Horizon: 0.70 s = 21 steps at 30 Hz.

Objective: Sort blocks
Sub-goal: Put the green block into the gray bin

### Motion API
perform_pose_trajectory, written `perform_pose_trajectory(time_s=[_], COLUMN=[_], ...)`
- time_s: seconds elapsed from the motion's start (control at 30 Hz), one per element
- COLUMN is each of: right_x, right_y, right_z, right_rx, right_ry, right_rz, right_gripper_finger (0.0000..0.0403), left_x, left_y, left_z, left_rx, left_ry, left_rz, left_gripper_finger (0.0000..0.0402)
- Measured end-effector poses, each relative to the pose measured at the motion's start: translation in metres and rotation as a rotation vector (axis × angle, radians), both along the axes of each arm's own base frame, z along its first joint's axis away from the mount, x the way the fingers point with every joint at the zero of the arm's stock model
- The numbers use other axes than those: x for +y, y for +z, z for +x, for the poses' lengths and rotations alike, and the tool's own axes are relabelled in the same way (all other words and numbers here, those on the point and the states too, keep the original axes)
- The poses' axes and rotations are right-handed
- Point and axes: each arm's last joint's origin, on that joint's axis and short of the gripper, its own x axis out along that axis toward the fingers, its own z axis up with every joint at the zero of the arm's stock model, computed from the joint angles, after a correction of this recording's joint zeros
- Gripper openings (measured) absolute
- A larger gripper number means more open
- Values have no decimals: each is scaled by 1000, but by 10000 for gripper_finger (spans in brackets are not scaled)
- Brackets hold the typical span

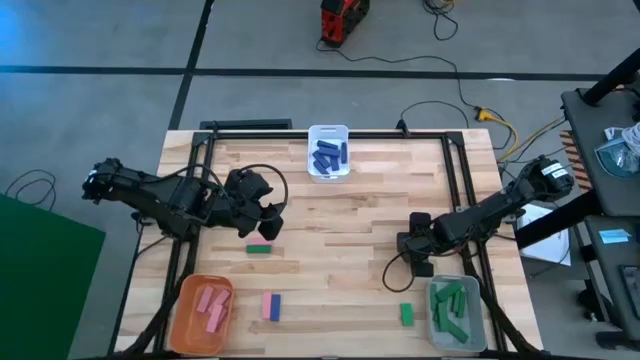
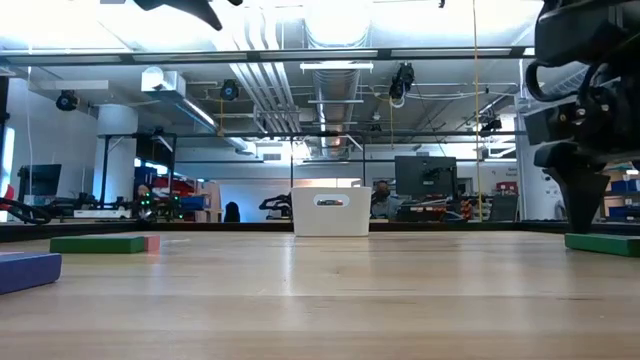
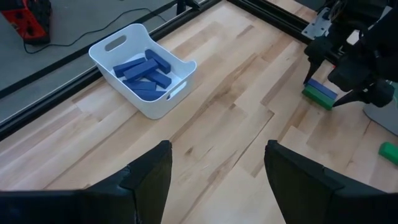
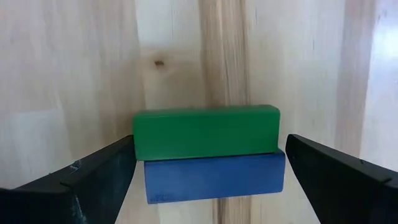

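The right tool [image 4: 208, 180], fingers apart, is straddling a touching green block [image 4: 205, 130] and blue block [image 4: 214, 176] on the bench [image 1: 340, 220], needing to single out one.

Wooden table [image 1: 340, 215], white bin [image 1: 328, 155], orange bin [image 1: 200, 312], grey bin [image 1: 457, 315], red tool [image 1: 342, 20] on floor

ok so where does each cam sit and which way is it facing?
High: above the table, straight down; both arms, left gripper, right gripper, white bin.
Low: tabletop height, facing the white bin across the table; right gripper at picture right.
Left wrist: looks across at the white bin and right gripper; own open fingers at bottom.
Right wrist: straight down on a green block beside a blue block, between own open fingers.
Shared: both wrist views see that green-blue pair.
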Motion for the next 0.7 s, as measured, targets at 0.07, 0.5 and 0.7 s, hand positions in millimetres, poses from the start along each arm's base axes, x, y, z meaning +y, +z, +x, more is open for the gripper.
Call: perform_pose_trajectory(time_s=[0.07, 0.5, 0.7], right_x=[0, 2, 2], right_y=[-2, -7, -7], right_z=[0, 3, 4], right_rx=[-10, -70, -74], right_ry=[7, 38, 36], right_rz=[5, 54, 55], right_gripper_finger=[400, 400, 400], left_x=[0, 0, 0], left_y=[0, 1, 1], left_z=[0, 1, 2], left_rx=[-4, -19, -23], left_ry=[0, 0, 0], left_rz=[-1, -6, -7], left_gripper_finger=[231, 231, 231])
